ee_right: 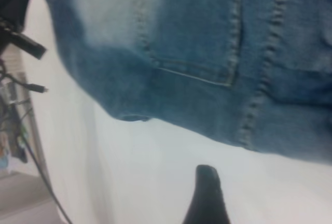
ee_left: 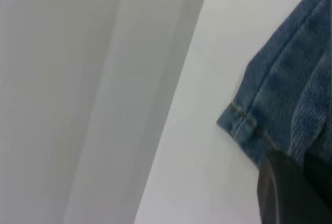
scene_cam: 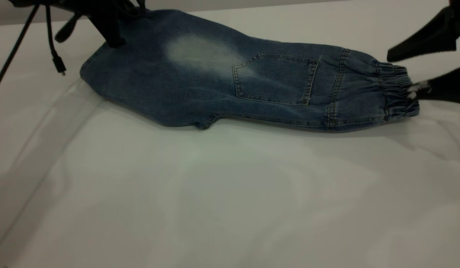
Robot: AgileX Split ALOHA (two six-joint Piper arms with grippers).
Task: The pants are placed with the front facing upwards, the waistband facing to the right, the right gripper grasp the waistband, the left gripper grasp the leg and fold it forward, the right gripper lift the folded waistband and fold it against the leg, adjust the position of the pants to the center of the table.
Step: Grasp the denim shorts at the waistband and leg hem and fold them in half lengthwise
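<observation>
The blue denim pants (scene_cam: 200, 82) lie lengthwise across the far part of the white table (scene_cam: 215, 193), with the patch pocket (scene_cam: 276, 80) on top. The gathered waistband (scene_cam: 397, 91) points right. My right gripper (scene_cam: 401, 74) is open at that end: one finger hangs above the band, and the white-scuffed fingertip (scene_cam: 415, 90) touches its edge. My left gripper (scene_cam: 88, 40) is closed at the leg end, its fingers pinching the denim near the hem. In the left wrist view the black fingers pinch the denim near the hem corner (ee_left: 244, 120).
A loose cable with a small plug (scene_cam: 60, 67) dangles beside the left arm, over the table's far left. The pants (ee_right: 197, 37) fill the right wrist view, with one black finger (ee_right: 207, 198) over bare table. White tabletop stretches in front of the pants.
</observation>
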